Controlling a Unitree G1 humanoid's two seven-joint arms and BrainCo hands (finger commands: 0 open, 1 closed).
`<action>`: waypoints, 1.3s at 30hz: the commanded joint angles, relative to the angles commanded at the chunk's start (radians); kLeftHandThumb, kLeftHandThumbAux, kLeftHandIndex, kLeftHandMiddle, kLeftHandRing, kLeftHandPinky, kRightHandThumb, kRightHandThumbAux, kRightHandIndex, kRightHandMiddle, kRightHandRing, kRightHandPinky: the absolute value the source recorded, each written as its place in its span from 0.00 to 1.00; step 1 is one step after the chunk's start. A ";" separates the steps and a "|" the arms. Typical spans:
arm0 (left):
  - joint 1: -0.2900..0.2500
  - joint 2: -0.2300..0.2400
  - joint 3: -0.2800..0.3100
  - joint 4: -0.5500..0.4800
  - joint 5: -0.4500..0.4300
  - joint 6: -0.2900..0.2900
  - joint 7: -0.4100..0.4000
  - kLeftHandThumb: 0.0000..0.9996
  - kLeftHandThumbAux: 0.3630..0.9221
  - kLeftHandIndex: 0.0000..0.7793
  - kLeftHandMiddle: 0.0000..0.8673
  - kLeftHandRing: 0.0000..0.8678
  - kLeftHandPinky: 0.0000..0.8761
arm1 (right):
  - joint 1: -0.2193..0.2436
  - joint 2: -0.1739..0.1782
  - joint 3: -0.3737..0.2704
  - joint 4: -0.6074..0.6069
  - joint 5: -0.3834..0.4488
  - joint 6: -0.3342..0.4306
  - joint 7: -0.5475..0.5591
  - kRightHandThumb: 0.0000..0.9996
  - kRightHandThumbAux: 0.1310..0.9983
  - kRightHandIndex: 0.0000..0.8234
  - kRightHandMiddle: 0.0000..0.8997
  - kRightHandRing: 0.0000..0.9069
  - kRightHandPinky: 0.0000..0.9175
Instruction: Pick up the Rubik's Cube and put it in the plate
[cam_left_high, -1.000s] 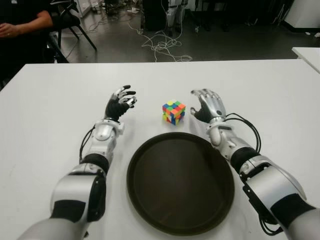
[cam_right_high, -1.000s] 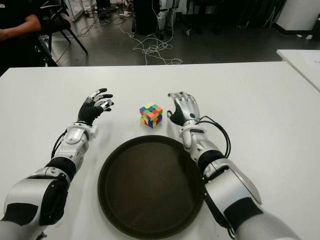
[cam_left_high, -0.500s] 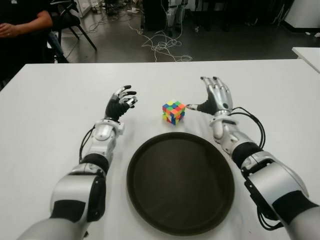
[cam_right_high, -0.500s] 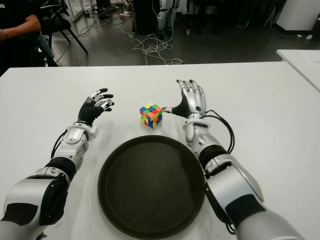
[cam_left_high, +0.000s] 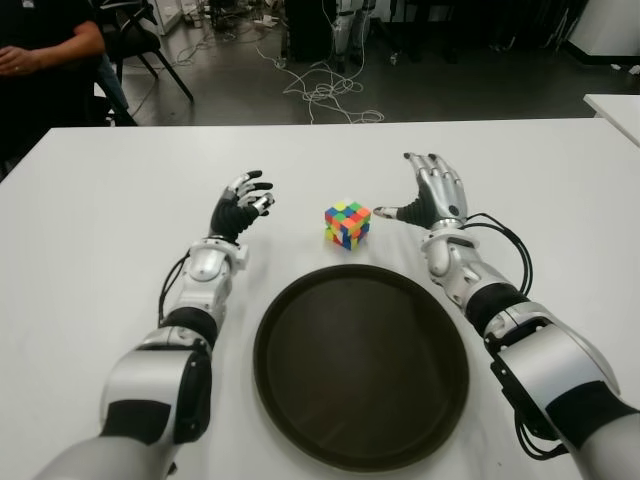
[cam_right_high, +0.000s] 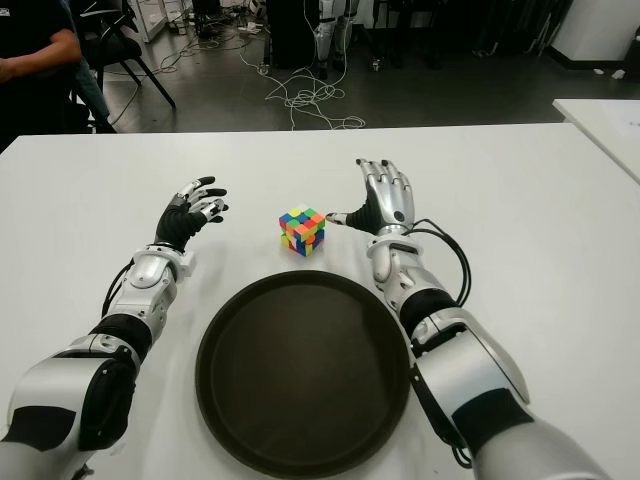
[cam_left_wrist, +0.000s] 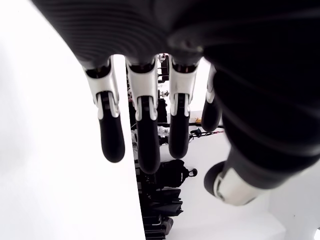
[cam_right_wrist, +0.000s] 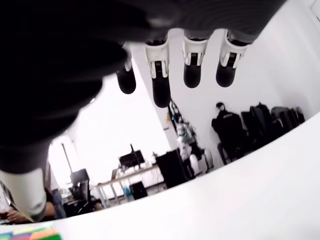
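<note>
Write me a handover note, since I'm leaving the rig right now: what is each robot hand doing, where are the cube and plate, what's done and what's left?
Right robot hand: open, empty, just right of the Rubik's Cube, thumb pointing at it.
Left robot hand: open, empty, idle to the cube's left.
Cube: on the white table, just beyond the plate, which holds nothing.
Done: approach only.
Left: grasp the cube, lift it, place it in the plate.
</note>
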 joint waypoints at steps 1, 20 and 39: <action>0.000 0.000 0.000 0.000 0.000 0.001 0.000 0.39 0.66 0.26 0.34 0.39 0.42 | 0.001 -0.002 0.004 0.001 -0.003 -0.010 0.006 0.00 0.52 0.00 0.00 0.00 0.00; 0.003 0.005 -0.005 -0.001 0.010 -0.010 0.010 0.38 0.68 0.26 0.33 0.38 0.41 | -0.030 -0.010 0.161 0.033 -0.124 -0.066 0.247 0.00 0.61 0.00 0.00 0.00 0.00; -0.003 0.012 -0.004 0.004 0.010 0.010 0.030 0.34 0.67 0.25 0.33 0.37 0.39 | -0.051 0.026 0.248 0.050 -0.170 -0.084 0.290 0.00 0.71 0.00 0.00 0.00 0.00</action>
